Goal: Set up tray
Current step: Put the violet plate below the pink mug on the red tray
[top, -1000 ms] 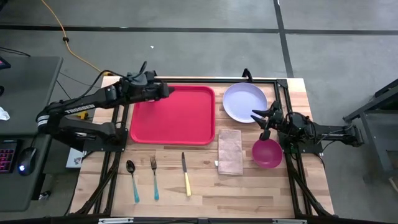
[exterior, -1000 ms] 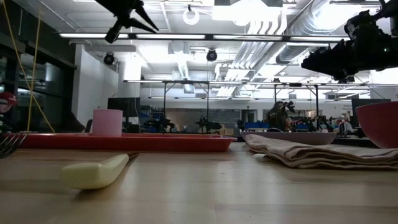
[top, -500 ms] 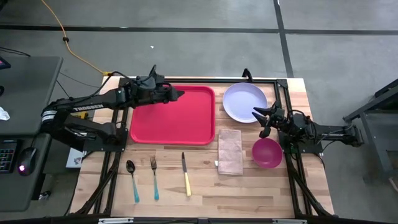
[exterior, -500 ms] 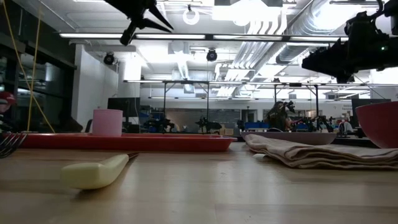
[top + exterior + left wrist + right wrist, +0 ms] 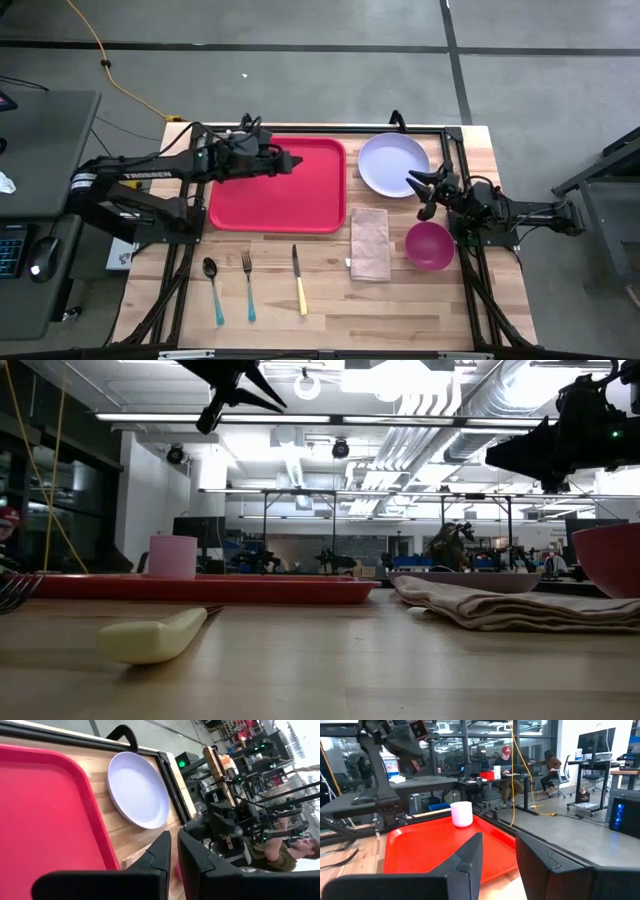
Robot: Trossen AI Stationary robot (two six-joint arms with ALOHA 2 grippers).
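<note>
The red tray (image 5: 278, 190) lies flat on the table's far middle. A pale pink cup (image 5: 172, 557) stands upright on the tray's far left corner (image 5: 461, 813); in the high view my left arm hides it. My left gripper (image 5: 293, 160) hovers high over the far part of the tray, pointing toward the table's right. It is slightly open and holds nothing (image 5: 174, 837). My right gripper (image 5: 416, 195) waits in the air, open and holding nothing (image 5: 498, 837). It is between the lavender plate (image 5: 393, 165) and the magenta bowl (image 5: 429, 246).
A folded beige napkin (image 5: 370, 243) lies to the right of the tray. A spoon (image 5: 213, 290), a fork (image 5: 248, 285) and a yellow-handled knife (image 5: 299, 280) lie in a row near the table's front edge. Black frame rails run along the table's sides.
My left gripper has travelled toward the table's right edge, from the middle of the tray's far edge to over the far middle of the tray, sinking a little. It stays slightly open.
</note>
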